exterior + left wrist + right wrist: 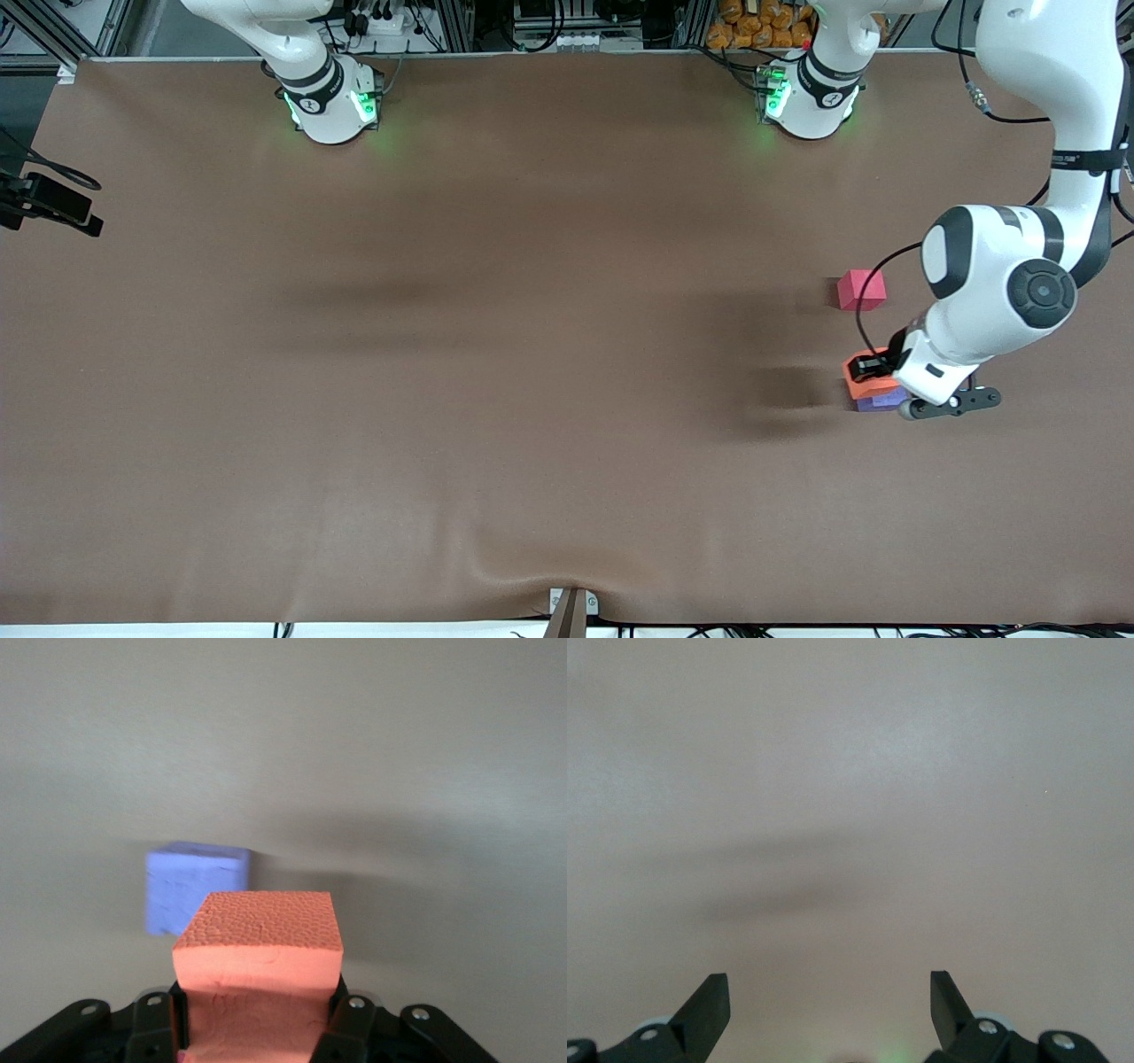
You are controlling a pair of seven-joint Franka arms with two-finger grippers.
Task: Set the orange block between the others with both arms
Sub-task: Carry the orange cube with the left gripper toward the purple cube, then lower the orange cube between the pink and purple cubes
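My left gripper [874,366] is shut on the orange block [861,384], holding it off the brown table close over the blue-purple cube [882,400]. In the left wrist view the orange block [257,943] fills the space between the fingers [353,1028] of the left gripper [257,1014], and the blue-purple cube [190,886] lies on the table just past it. The pinkish-red cube [861,290] sits farther from the front camera, apart from both. My right gripper [830,992] is open over bare table, with nothing between its fingers; the front view shows it at the left edge.
Both arm bases [332,102] [806,97] stand along the table's back edge. My black right gripper [53,208] juts in at the right arm's end of the table. A small bracket [571,610] sits at the front edge, where the cloth is wrinkled.
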